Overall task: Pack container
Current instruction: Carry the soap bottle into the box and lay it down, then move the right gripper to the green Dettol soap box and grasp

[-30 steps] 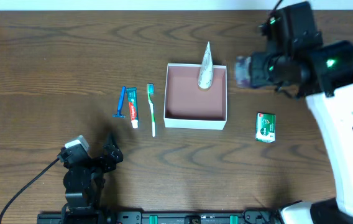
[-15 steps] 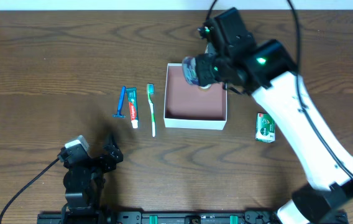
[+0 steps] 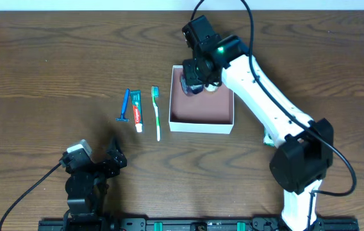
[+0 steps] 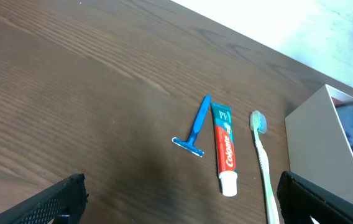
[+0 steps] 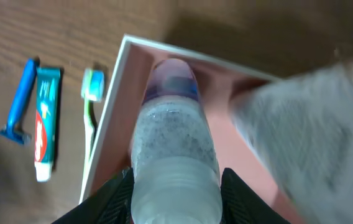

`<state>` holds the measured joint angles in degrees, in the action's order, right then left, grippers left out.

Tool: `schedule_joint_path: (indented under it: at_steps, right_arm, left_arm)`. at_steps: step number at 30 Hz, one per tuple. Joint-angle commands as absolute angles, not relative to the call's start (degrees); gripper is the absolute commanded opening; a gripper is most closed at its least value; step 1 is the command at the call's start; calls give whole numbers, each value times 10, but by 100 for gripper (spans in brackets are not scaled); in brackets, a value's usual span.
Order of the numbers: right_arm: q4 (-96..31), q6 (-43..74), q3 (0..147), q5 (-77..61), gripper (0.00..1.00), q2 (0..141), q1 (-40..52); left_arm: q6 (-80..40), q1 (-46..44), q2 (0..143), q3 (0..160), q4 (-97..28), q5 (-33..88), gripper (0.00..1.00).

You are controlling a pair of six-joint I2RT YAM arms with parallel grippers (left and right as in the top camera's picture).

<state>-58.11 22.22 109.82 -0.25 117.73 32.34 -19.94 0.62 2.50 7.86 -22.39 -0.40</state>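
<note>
The container (image 3: pixel 202 126) is a white box with a pinkish-brown inside at mid table; it also shows in the right wrist view (image 5: pixel 111 118) and the left wrist view (image 4: pixel 313 143). My right gripper (image 3: pixel 193 78) is shut on a clear bottle with a purple bottom end and holds it over the container's far left corner. A pale tapered tube (image 5: pixel 313 124) stands in the far part of the container. A blue razor (image 3: pixel 125 106), a toothpaste tube (image 3: pixel 136 111) and a green toothbrush (image 3: pixel 157 112) lie left of the container. My left gripper (image 3: pixel 108 160) is open near the front edge.
A green soap packet (image 3: pixel 268 138) lies right of the container, mostly hidden by my right arm. The razor (image 4: pixel 195 126), toothpaste (image 4: pixel 224 148) and toothbrush (image 4: pixel 262 155) lie side by side ahead of my left gripper.
My right gripper has swung left with the bottle, from right of the container to over its far left corner. The left arm has not moved.
</note>
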Motion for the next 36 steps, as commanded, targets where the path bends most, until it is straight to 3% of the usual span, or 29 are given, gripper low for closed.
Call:
schedule_joint_path:
  at_steps: [1, 8, 13, 24, 28, 36]
  right_arm:
    - [-568, 238, 1107, -5, 23, 1180, 335]
    - [-564, 238, 1107, -18, 24, 1185, 337]
    - [-558, 230, 1107, -16, 43, 1185, 342]
    - [-554, 194, 1107, -25, 43, 1185, 342]
    - [-594, 186, 1107, -25, 49, 1184, 342]
    - [-660, 125, 1115, -32, 47, 1161, 341]
  left_arm:
    - [-205, 4, 21, 67, -226, -5, 98]
    - [-205, 4, 21, 67, -226, -5, 98]
    - [-205, 4, 21, 67, -226, -5, 98]
    - [-205, 4, 21, 67, -226, -5, 98]
    - [-205, 4, 21, 67, -226, -5, 98]
    - [-205, 4, 21, 67, -226, -5, 98]
